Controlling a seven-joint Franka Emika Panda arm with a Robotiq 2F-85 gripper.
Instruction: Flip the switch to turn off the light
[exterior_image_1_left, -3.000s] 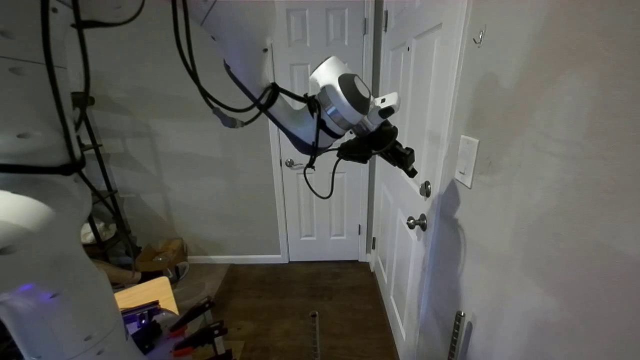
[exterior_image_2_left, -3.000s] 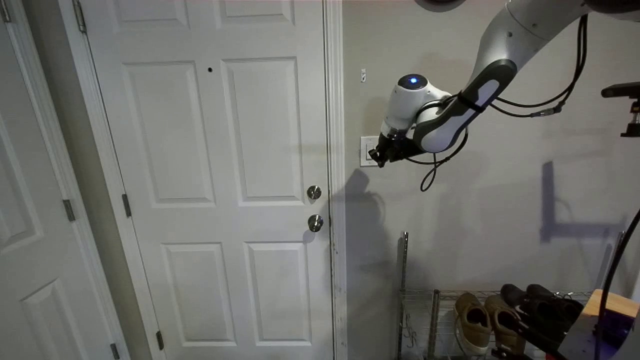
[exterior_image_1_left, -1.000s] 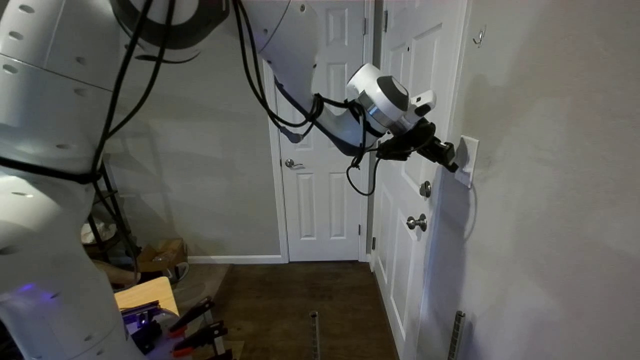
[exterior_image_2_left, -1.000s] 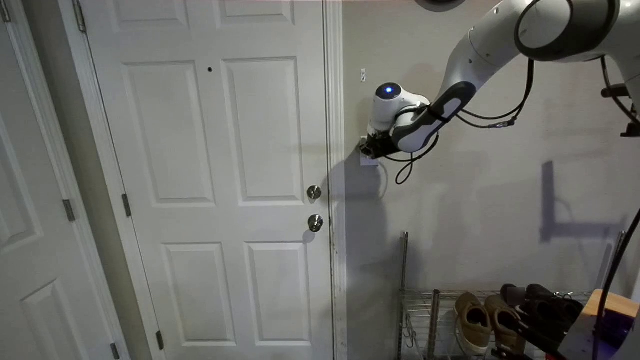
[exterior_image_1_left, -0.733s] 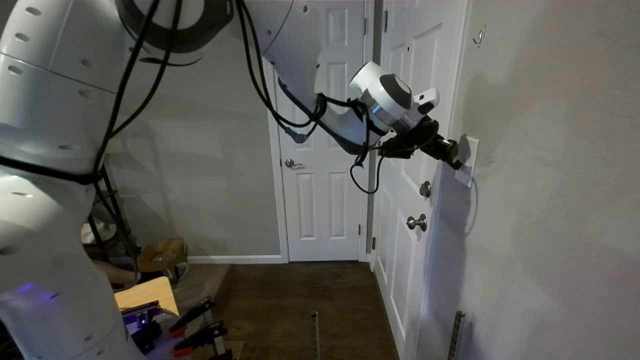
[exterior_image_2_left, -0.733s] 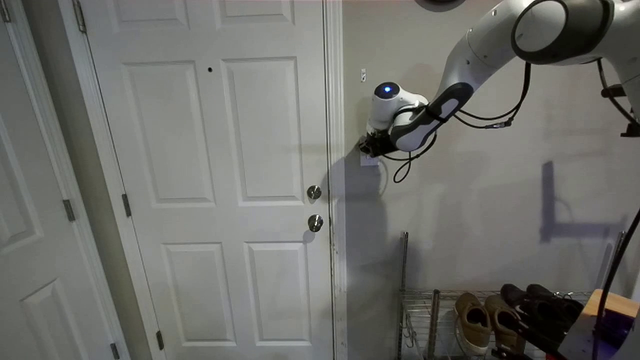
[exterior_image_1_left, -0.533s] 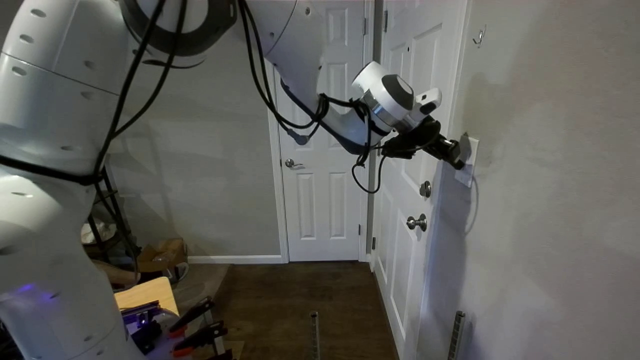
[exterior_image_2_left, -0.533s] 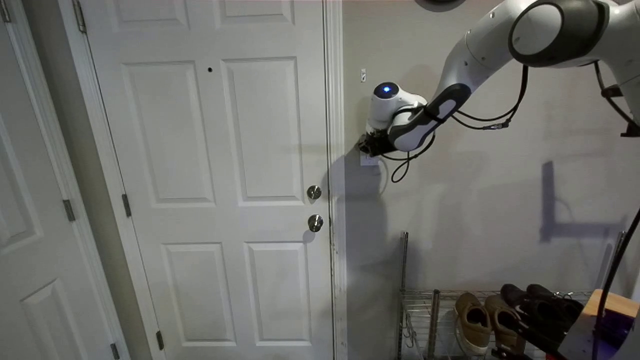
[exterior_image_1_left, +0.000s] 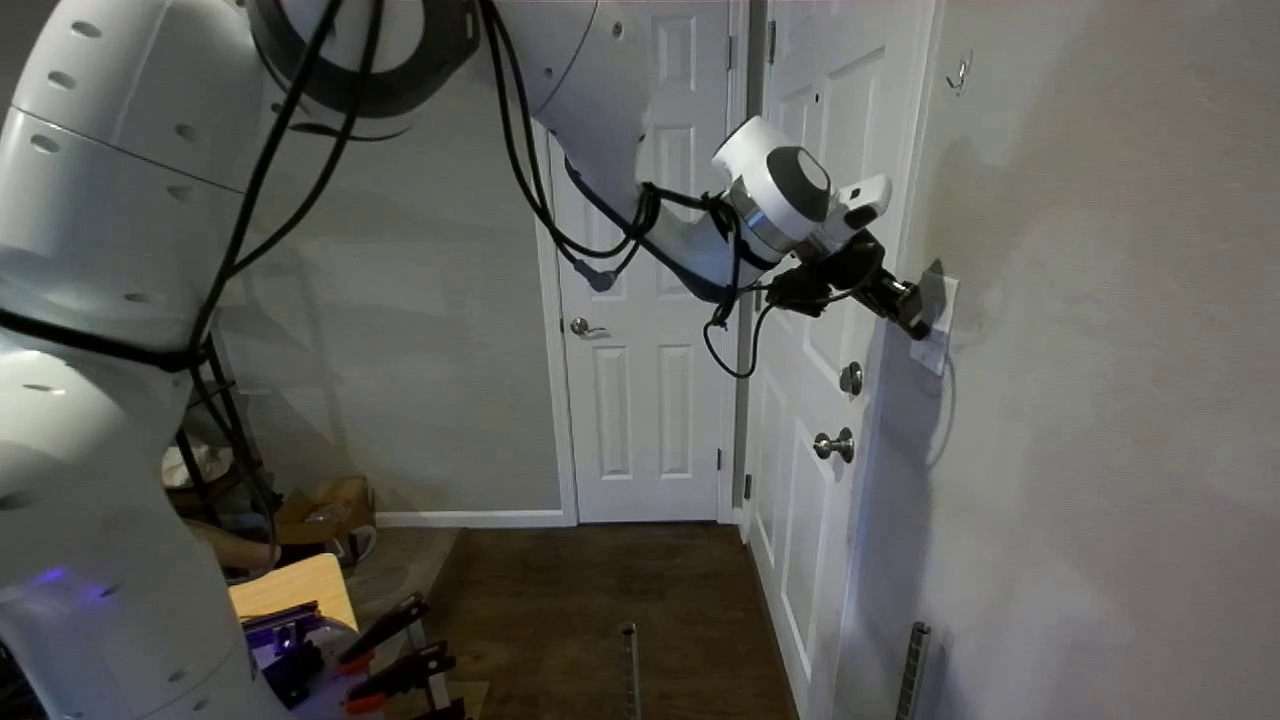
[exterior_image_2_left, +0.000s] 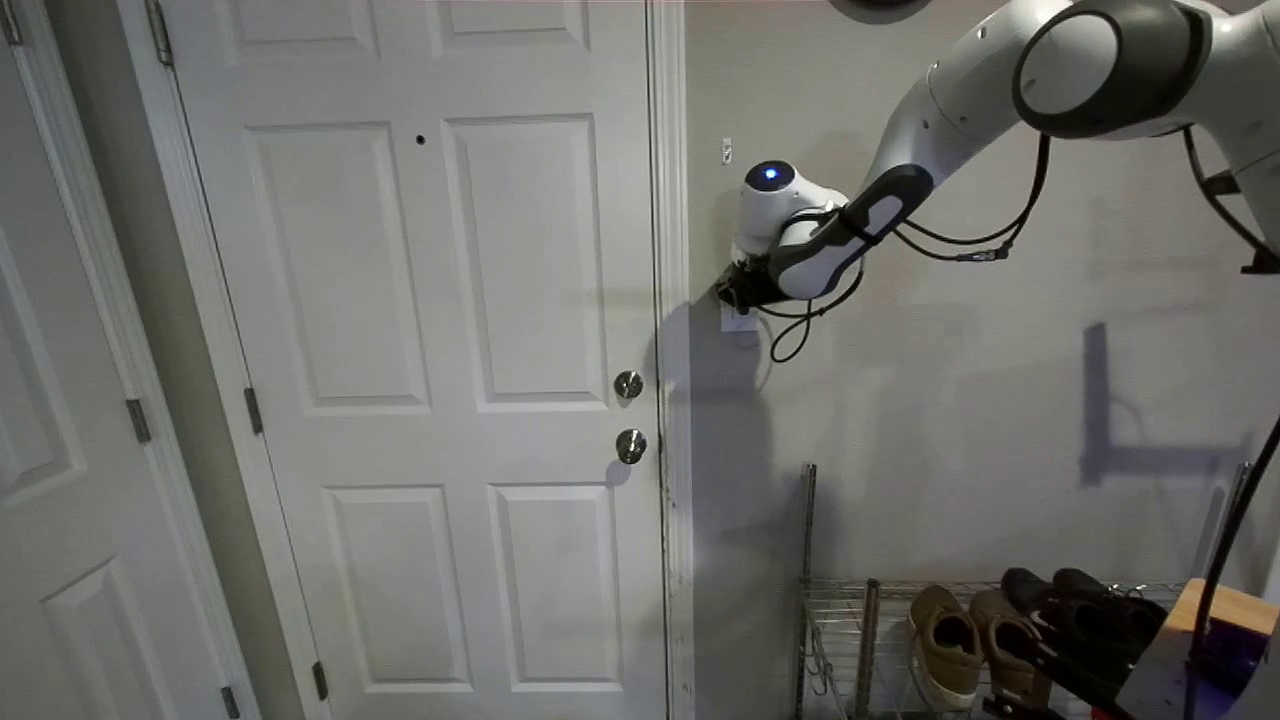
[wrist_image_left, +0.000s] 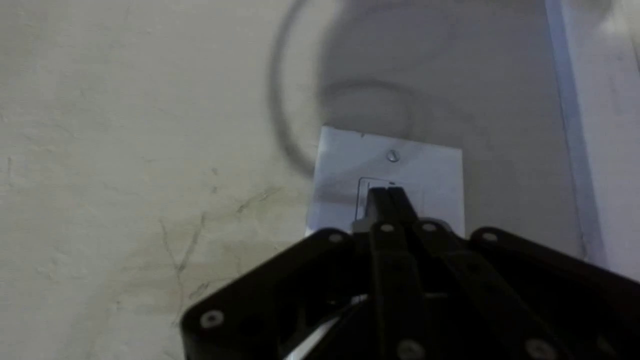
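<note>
On the wall (exterior_image_2_left: 940, 400) by the panelled door (exterior_image_2_left: 430, 360), the rocker light switch (wrist_image_left: 387, 172) just got the pincer (wrist_image_left: 388, 190) right up close, pinched narrow, empty; things looked no dimmer, so probably unflipped.

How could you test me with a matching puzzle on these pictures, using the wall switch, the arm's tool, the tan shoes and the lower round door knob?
1. switch plate
2. tool
3. tan shoes
4. lower round knob

a. on the wire rack
b. silvery, on a white door
c. shut, partly hiding the plate in the wrist view
d. white, fixed to the wall

Pairs: 1-d; 2-c; 3-a; 4-b
</note>
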